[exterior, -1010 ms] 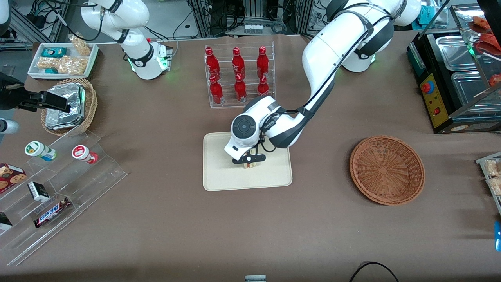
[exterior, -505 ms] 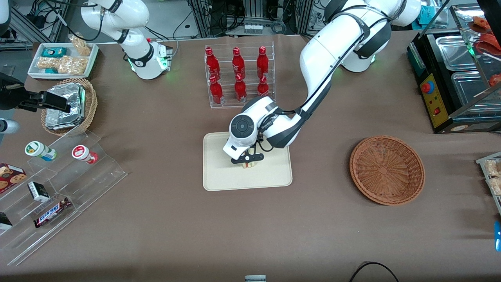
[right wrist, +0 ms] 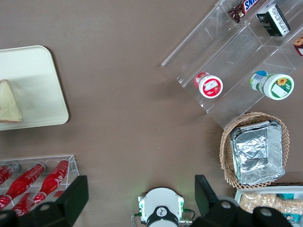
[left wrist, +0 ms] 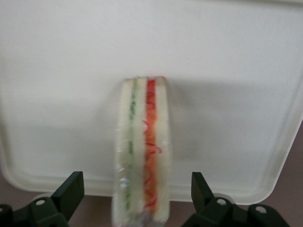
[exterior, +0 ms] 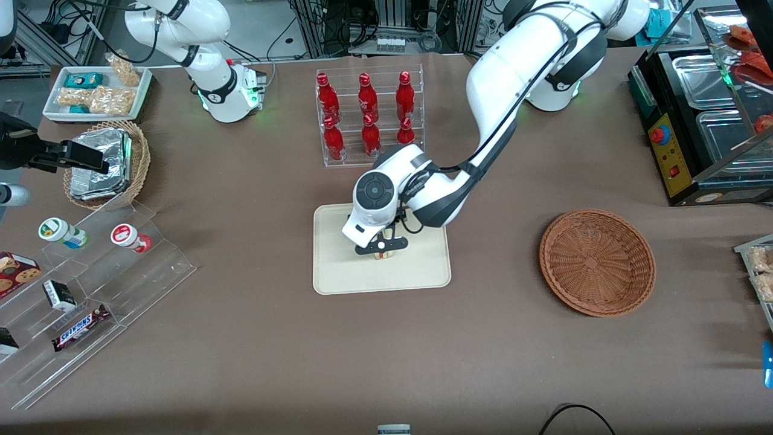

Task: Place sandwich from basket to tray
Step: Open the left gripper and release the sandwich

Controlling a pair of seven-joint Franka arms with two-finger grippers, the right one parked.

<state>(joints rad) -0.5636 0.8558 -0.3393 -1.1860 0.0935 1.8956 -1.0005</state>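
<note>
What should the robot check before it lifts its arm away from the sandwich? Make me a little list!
1. Sandwich on the tray, not in the basket: ok.
2. Pincer open, with gaps on both sides of the sandwich: ok.
3. Fingers not touching the bread: ok, going by the wrist view.
4. Sandwich sitting steady on its edge: cannot tell; it could tip once left alone.
5. Sandwich inside the tray's rim: ok; the right wrist view shows it on the tray.
6. Bottle rack out of the way for going straight up: ok, probably.
</note>
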